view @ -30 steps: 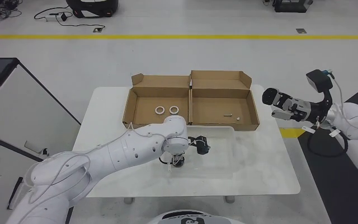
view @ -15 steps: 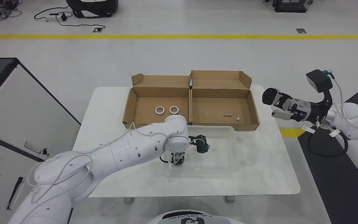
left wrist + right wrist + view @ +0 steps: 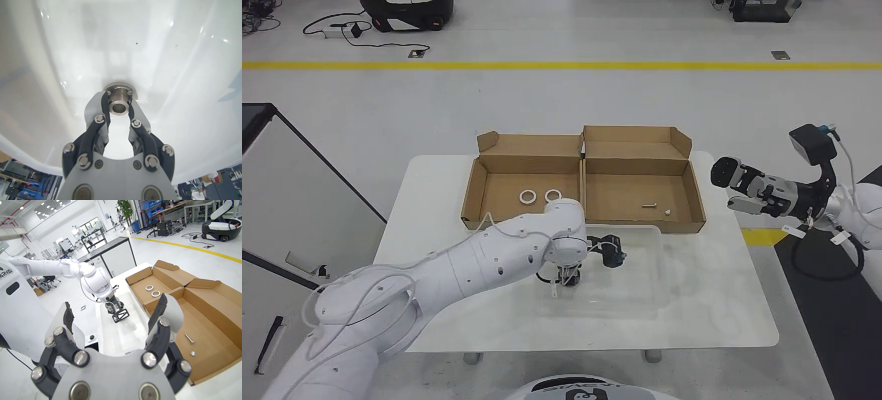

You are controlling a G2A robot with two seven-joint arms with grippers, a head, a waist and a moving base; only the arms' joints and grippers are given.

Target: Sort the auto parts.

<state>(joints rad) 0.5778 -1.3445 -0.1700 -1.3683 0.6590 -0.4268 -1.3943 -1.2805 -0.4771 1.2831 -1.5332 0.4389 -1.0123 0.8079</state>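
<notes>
From my station, the white worktop (image 3: 417, 250) carries everything, and I read it from the left. The left arm reaches across it into the shallow white tray (image 3: 642, 290) at the near middle. There the left gripper (image 3: 119, 106) points down, its two fingers (image 3: 105, 106) clamped on the neck of a flanged metal bushing (image 3: 118, 98). The bushing stands with its bore toward the wrist camera and its flange toward the tray floor; I cannot tell whether the flange touches that floor. Behind the tray sit two open cardboard boxes, touching side by side. The left box (image 3: 504, 205) holds two metal rings (image 3: 528, 197) (image 3: 554, 194), lying flat and close together. The right box (image 3: 622, 205) holds a small bolt (image 3: 189, 339) and, just beside it, a small round part (image 3: 192, 353). At the far right, past the worktop's edge and near the right box, the right gripper (image 3: 729, 188) hangs in the air with its fingers (image 3: 160, 309) spread wide apart and nothing between them.
</notes>
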